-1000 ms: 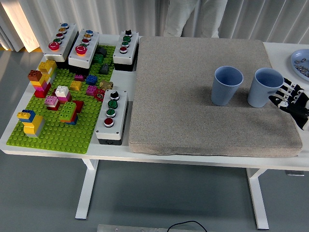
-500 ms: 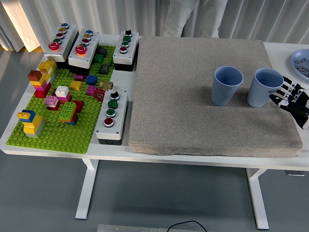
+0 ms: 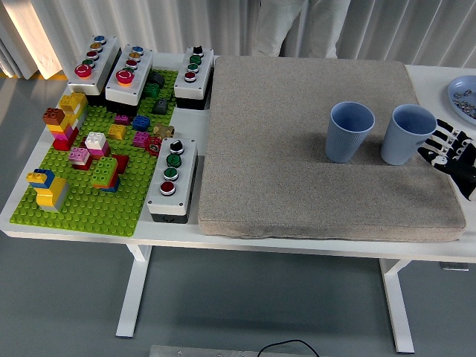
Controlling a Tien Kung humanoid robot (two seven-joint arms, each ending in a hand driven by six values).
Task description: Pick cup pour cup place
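Observation:
Two light blue cups stand upright on the grey mat (image 3: 297, 178). The left cup (image 3: 350, 132) is ribbed, and the right cup (image 3: 408, 134) stands close beside it near the mat's right edge. My right hand (image 3: 445, 145), black with white joints, comes in from the right edge. Its fingers are spread and point at the right cup's side. A small gap shows between the fingertips (image 3: 436, 141) and the cup. The hand holds nothing. My left arm is out of view.
A green baseplate (image 3: 82, 208) with several coloured bricks fills the table's left side. Several button boxes (image 3: 172, 178) stand around it. A blue plate (image 3: 462, 93) with small items sits at the far right. A person in white (image 3: 282, 26) stands behind the table.
My right hand has drawn slightly to the right, away from the right cup's side. Both cups stay where they were.

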